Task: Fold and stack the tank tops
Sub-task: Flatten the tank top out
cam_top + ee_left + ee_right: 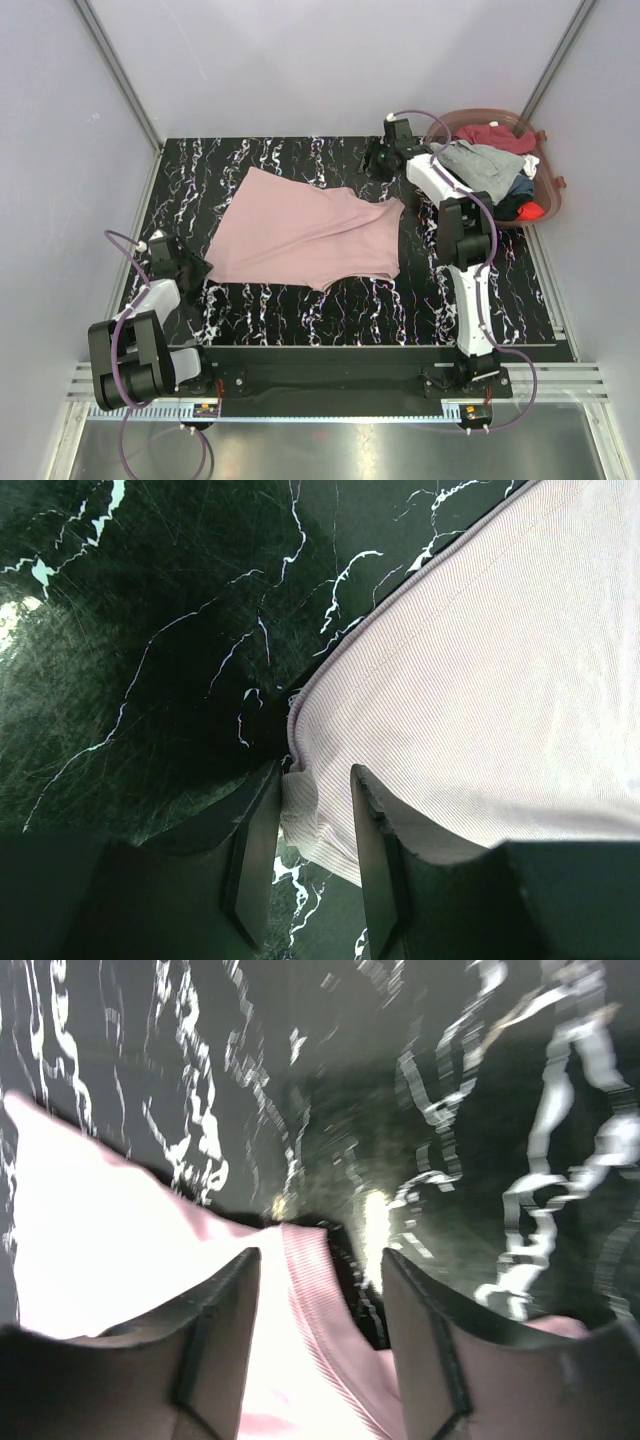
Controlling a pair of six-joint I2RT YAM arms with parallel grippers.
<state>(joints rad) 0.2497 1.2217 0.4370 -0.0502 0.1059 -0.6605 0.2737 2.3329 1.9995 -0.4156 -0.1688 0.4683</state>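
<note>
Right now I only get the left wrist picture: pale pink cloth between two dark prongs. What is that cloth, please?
Observer: It is a pink tank top, spread flat on a black marbled table.
Operator: Is the other arm doing anything?
Observer: The right gripper is at the top's far right corner, with its jaws apart and a pink edge showing between them.
Operator: Are there more clothes anywhere?
Observer: Yes, a round basket at the table's far right corner holds a heap, with a grey top lying uppermost.
</note>
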